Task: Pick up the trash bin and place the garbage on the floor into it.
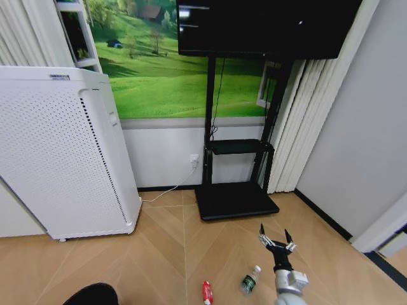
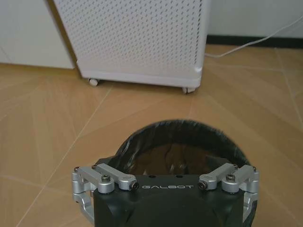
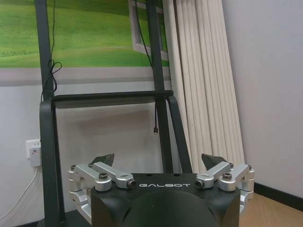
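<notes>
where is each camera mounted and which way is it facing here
Head view: on the robot's head, looking forward and down at the floor, the garbage and the right gripper, fingers open.
Left wrist view: on the left wrist, facing the trash bin just past the left gripper.
Right wrist view: on the right wrist, facing the TV stand.
Head and right wrist views share the TV stand.

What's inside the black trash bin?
The trash bin shows a shiny black liner and no garbage in its visible part. The left end effector covers the near part of the opening, so that stays hidden.
</notes>
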Tool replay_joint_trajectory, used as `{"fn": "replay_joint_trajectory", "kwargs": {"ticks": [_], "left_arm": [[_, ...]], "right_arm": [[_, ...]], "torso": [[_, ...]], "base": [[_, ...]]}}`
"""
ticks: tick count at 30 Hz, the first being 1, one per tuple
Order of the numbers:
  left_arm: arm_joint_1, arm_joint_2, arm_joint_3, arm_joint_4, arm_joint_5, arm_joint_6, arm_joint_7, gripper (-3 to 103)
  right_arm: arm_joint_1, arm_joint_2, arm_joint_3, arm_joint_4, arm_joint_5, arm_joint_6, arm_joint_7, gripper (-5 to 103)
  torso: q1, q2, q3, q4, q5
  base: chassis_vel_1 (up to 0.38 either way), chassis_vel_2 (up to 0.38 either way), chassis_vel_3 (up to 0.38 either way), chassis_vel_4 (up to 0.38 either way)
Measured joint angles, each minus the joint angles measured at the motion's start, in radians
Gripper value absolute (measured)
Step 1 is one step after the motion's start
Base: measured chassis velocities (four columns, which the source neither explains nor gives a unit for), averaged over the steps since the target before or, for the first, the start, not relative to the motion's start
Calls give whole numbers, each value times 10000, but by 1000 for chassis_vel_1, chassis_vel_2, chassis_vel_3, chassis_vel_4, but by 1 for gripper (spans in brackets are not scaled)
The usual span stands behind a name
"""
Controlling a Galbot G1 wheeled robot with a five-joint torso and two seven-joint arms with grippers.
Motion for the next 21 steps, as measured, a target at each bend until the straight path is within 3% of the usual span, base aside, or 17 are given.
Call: {"fn": "replay_joint_trajectory", "kwargs": {"ticks": [5,12,21], "left_arm": [[1185,-271,-44,36,-71,-215,-519,100],[1276,-428,49,400,103,-388,-588,100],[-127,-68,-275,1857,-177,-91,-310,100]], "right_arm": [[644,-57,43,-535,361,-57,3,100],[768,23,60,-899,429,-24,-89,100],[593,-101,-2,-1074,434,58,-156,100]], "torso": [[4,15,12,0,1],[5,24,19,-1,0],[7,34,26,-1,-3]], "base": [[0,0,0,0],[0,0,0,0],[0,0,0,0]]}}
